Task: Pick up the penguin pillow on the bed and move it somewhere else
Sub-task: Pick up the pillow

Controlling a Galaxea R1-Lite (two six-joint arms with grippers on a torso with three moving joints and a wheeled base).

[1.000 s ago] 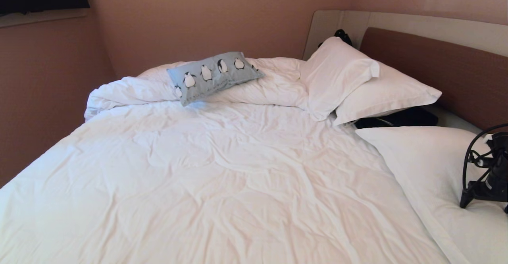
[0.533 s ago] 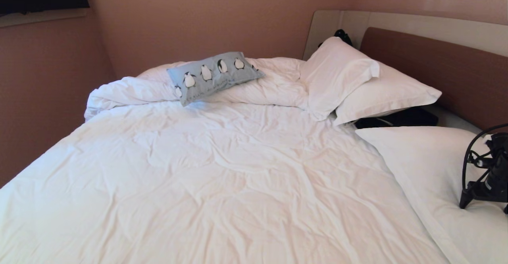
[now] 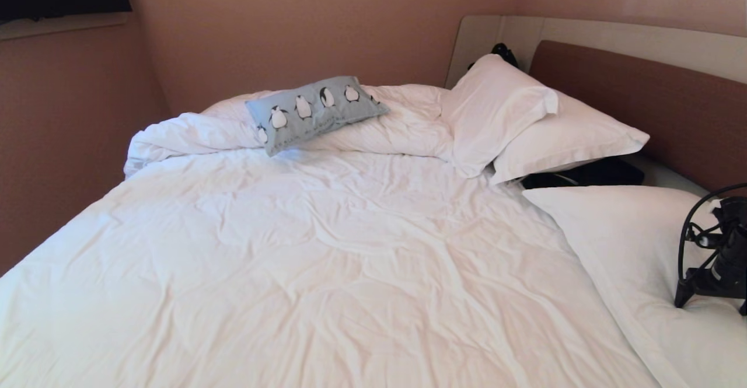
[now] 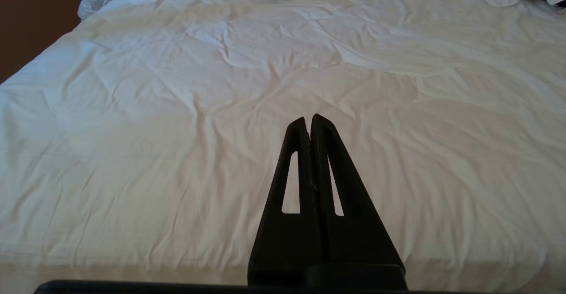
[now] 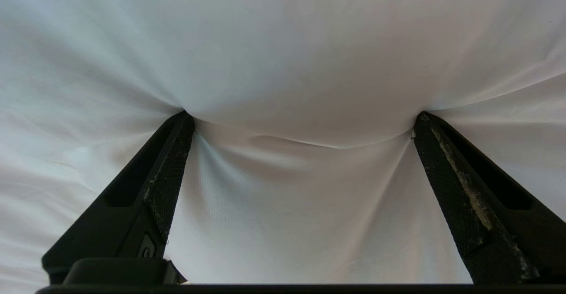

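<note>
Black fingers of my right gripper (image 5: pixel 303 121) spread wide, tips dented into a large white pillow (image 3: pixel 636 248) at the bed's (image 3: pixel 327 271) right edge, gripping nothing. Beyond open rumpled duvet, the light-blue penguin pillow (image 3: pixel 315 111) lies by the far edge.

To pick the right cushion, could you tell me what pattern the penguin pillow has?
Light blue with a row of black-and-white penguins; clearest in the head view.
</note>
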